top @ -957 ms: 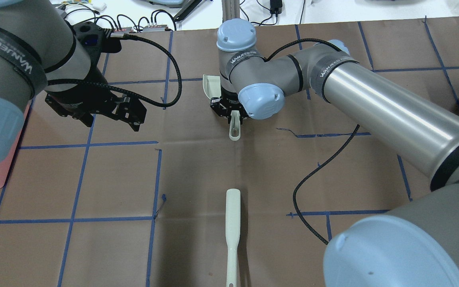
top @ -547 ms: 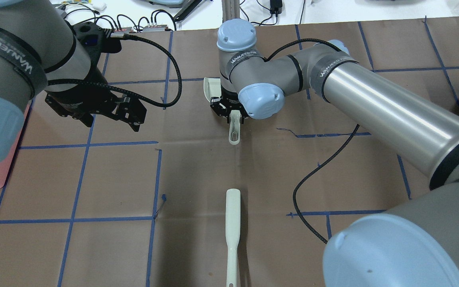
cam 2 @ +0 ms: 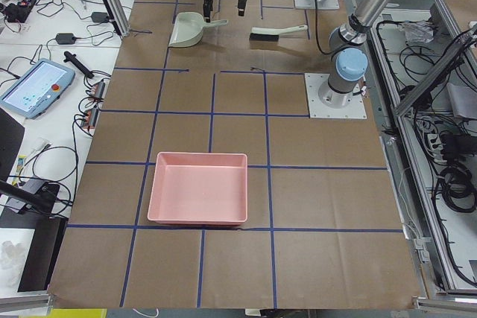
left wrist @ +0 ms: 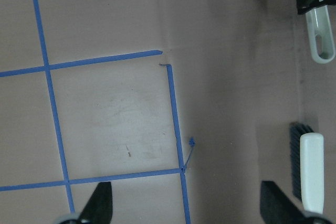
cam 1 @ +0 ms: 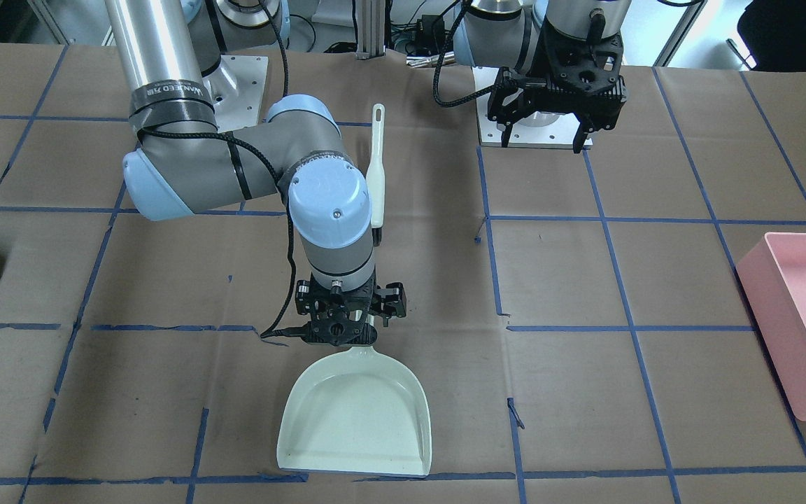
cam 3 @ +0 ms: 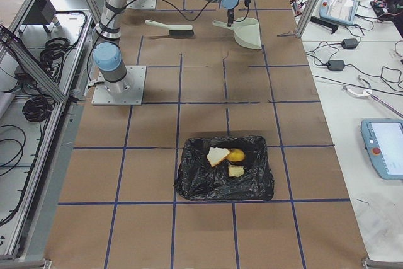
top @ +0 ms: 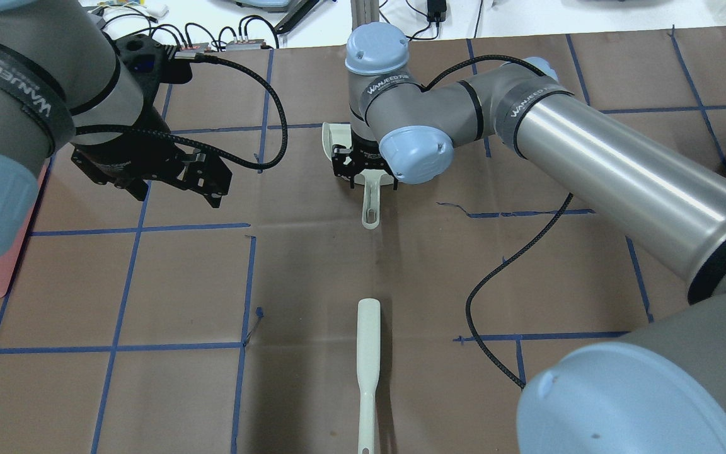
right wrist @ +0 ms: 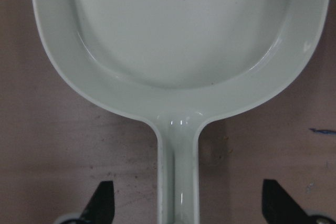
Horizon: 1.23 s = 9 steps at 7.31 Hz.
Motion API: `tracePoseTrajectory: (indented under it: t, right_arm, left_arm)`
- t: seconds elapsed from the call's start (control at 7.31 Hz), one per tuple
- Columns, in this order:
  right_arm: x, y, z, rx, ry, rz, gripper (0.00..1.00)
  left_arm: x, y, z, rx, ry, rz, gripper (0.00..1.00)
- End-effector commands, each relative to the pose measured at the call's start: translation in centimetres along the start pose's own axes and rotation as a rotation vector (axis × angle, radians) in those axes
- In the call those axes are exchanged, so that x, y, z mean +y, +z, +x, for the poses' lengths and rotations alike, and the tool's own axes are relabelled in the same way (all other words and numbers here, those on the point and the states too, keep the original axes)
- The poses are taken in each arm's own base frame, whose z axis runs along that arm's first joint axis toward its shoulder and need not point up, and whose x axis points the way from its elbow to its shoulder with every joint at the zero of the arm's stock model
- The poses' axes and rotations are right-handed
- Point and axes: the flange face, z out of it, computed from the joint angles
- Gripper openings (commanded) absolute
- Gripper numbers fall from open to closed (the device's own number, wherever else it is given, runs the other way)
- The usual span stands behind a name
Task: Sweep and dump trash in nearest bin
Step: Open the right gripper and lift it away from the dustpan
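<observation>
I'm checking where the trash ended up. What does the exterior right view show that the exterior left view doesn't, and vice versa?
Only exterior right: a black-bagged bin holding the bread slice, the yellow lump and the torn bread piece. Only exterior left: a pink tray with nothing visible in it. Both: the dustpan and the brush lying at the far end of the brown table.
</observation>
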Motion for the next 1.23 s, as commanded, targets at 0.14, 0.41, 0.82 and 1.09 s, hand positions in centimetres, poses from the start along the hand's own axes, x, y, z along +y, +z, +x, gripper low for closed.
tracePoseTrajectory:
  t: [0.14,0.41,0.82,1.09]
  right_arm:
    - [-0.6,-6.4,7.3,0.013,-0.084,-0.034,1.0]
    - [-0.4,-10.7,15.0,0.013,-0.165,-0.073,1.0]
    - [3.1,-15.3,21.3,0.054,-0.168,-0.071,1.0]
    - [6.8,-18.9,20.9,0.058,-0.158,-0.065,1.0]
  left_arm:
    - [0.0,0.0,0.0,0.0,0.0,0.0,1.0]
    - [0.0,0.0,0.0,0.0,0.0,-0.002,1.0]
    - [0.0,0.0,0.0,0.0,0.0,0.0,1.0]
    - [-0.1,0.1,0.0,0.0,-0.001,-0.002,1.0]
